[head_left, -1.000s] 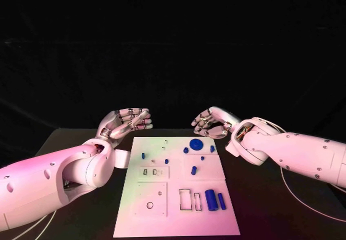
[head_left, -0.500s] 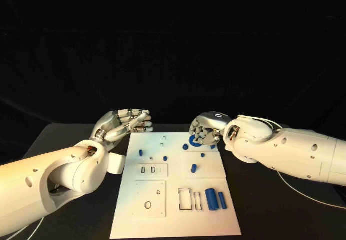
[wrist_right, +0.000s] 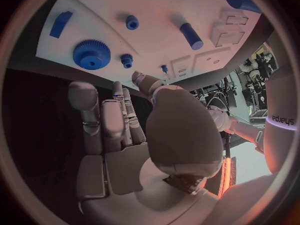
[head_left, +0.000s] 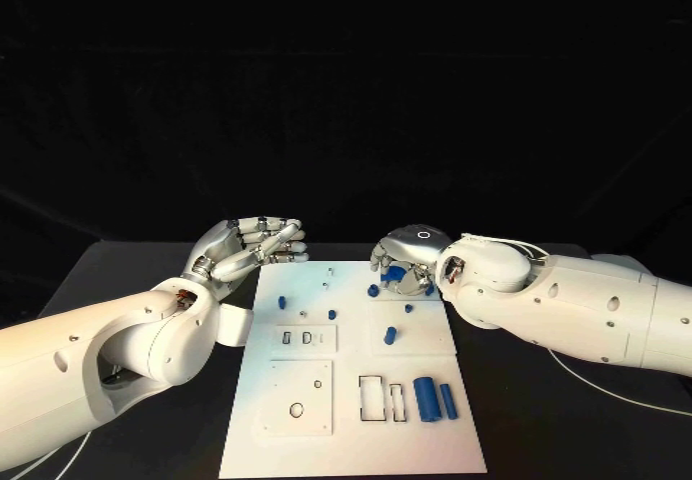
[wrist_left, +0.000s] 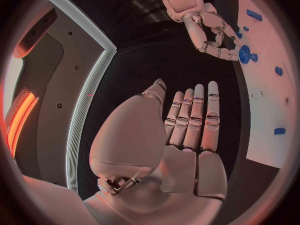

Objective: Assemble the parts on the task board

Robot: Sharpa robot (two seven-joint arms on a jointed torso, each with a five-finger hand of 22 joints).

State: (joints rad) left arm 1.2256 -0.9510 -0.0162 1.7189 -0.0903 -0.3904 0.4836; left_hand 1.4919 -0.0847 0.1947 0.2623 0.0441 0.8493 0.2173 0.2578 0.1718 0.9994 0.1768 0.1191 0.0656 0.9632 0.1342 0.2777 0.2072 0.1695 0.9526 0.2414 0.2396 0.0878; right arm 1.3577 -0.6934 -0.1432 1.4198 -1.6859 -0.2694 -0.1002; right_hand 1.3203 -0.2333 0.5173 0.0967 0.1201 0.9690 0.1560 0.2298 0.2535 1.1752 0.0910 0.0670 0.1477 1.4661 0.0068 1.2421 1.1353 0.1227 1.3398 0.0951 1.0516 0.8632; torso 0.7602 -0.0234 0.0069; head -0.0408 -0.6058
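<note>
Parts are lying scattered on the task board (head_left: 289,420), the white plate in the middle of the black tabletop (head_left: 130,275), and the right hand (head_left: 405,262) is now hanging over the board's far right corner, having come down and inward from where it was hovering beyond the board's edge a second ago. In the head view that hand is pointing down with its back turned up and its fingers curled round the blue gear (head_left: 392,273), partly covering it; whether they are touching or holding the gear I cannot tell. The right wrist view is showing the fingers (wrist_right: 94,120) unevenly bent, two of them curled toward the camera, above the board's rim, with the gear (wrist_right: 91,54) just past the fingertips and apparently free. The left hand (head_left: 254,247) is staying where it was, raised off the far left corner of the board with its fingers bent in and nothing in them; its own wrist view is showing them straighter, close together. Nearer the robot, a large blue cylinder (head_left: 427,398) and a thinner blue pin (head_left: 449,401) are lying side by side on the board. The right forearm is covering the tabletop to the board's right.
</note>
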